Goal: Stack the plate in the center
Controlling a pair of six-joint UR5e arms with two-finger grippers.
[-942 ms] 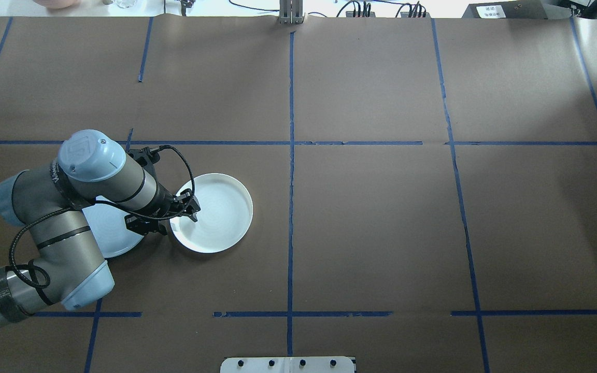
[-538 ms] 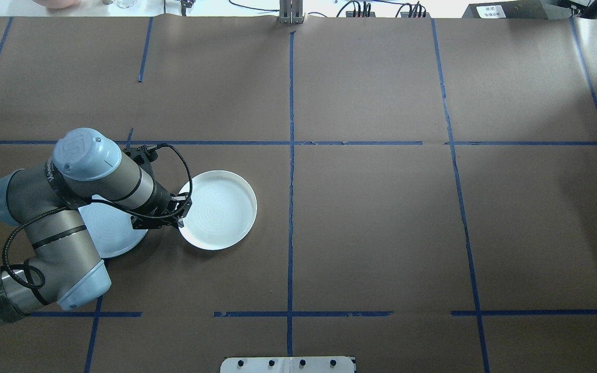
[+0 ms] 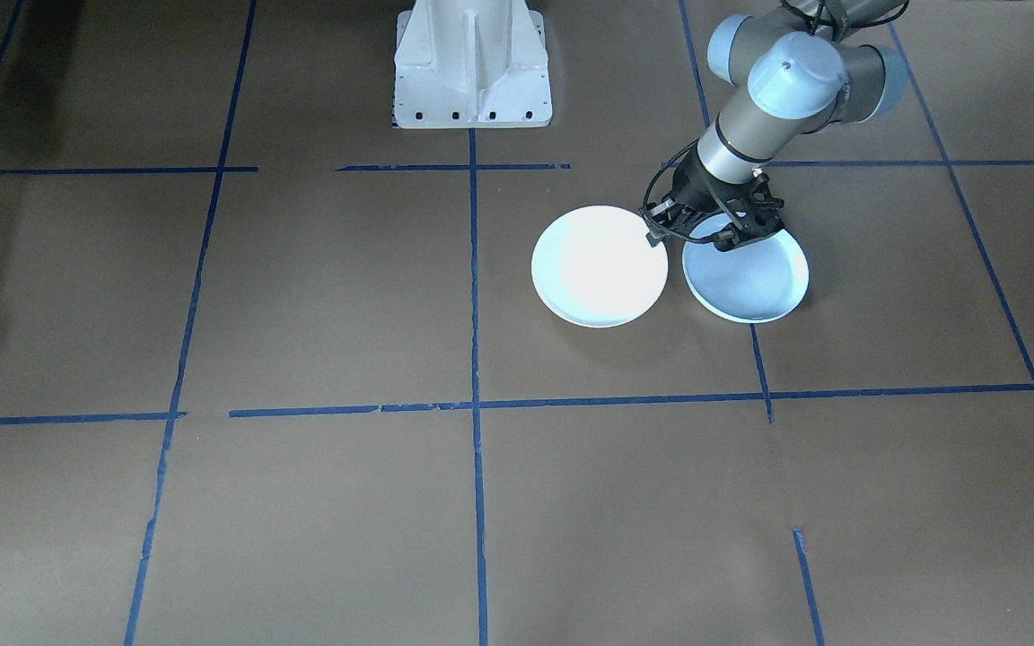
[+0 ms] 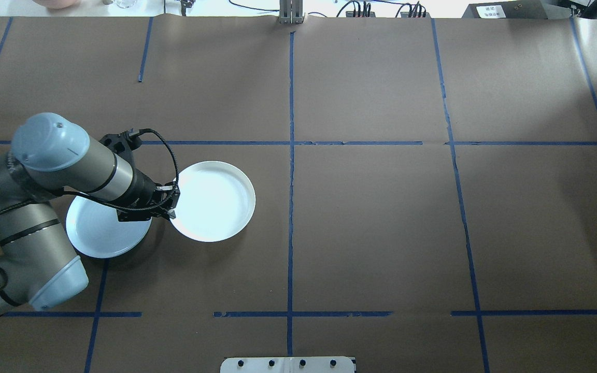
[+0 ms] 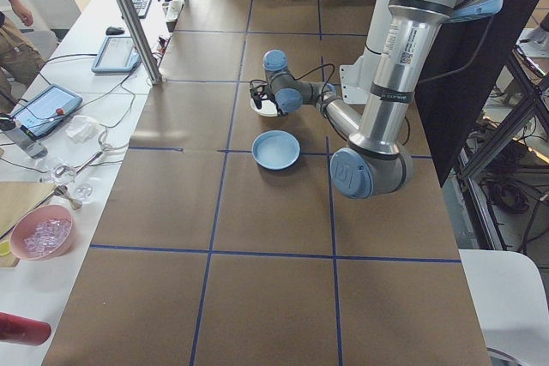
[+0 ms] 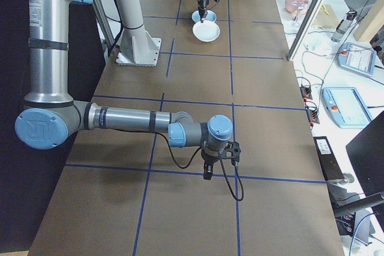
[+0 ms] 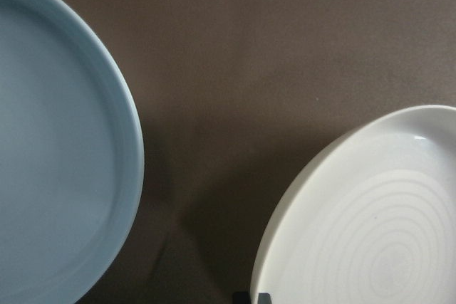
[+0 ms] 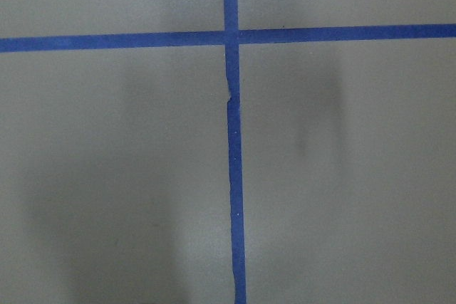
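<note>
**Left jaws have the ringed plate by its rim, and the smooth blue plate waits right beside it**

Front-facing view: the left arm [image 3: 732, 144] reaches down between two plates. The left jaws are closed on the right edge of the ringed plate [image 3: 600, 266]. The smooth blue plate [image 3: 750, 283] sits flat on the counter [image 3: 302, 296], just right of those jaws, with a sliver of brown between the two rims. Both plates are empty.

Overhead: sides flip here. The target plate lies left of the jaws and a touch nearer, half tucked under the wrist. So the carry is a short one, I'd say, back across the arm's own side.

Left end view: the blue plate shows clearly and nothing is stacked on it yet.

Right end view: the right arm [image 6: 132, 119] hangs far away over bare counter. The right jaws look open.

Left wrist camera: blue rim on the left, ringed rim lower right, shadow beneath the ringed plate, so it looks raised at that edge.

Right wrist camera: only blue tape [image 8: 231, 140] crossing on paper.
</note>
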